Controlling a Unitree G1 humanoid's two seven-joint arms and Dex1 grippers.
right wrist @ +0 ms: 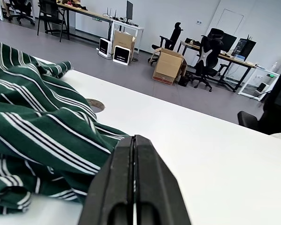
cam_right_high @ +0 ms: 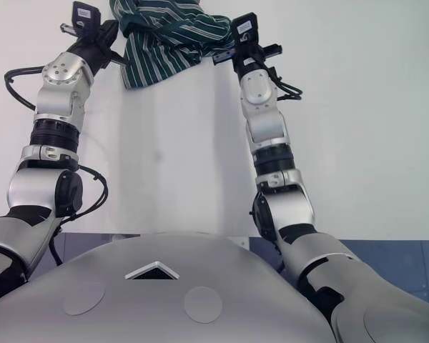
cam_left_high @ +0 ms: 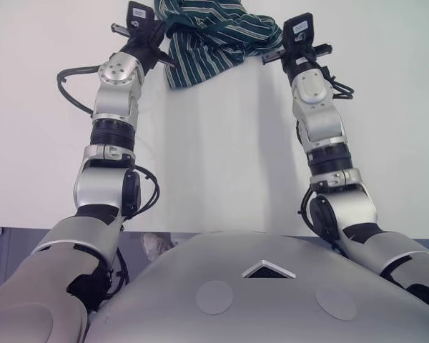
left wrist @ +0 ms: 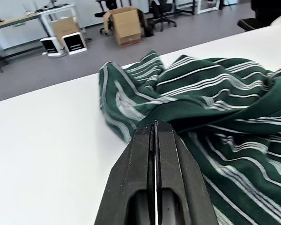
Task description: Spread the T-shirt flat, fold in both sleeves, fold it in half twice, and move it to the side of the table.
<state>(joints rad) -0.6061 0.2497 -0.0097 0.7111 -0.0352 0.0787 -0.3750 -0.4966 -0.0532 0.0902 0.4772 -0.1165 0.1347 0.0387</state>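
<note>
White table [cam_left_high: 214, 143], T-shirt [cam_left_high: 211, 39] bunched crosswise, end effectors [left wrist: 155, 126] [right wrist: 135, 138] pinching both ends

Office (desks [right wrist: 79, 10], swivel chairs [right wrist: 207, 58])

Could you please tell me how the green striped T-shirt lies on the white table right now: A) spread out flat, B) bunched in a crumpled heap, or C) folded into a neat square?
B: the dark green white-striped T-shirt sits in rumpled, overlapping folds on the white table, with no flat panels or tidy folded edges.
</note>
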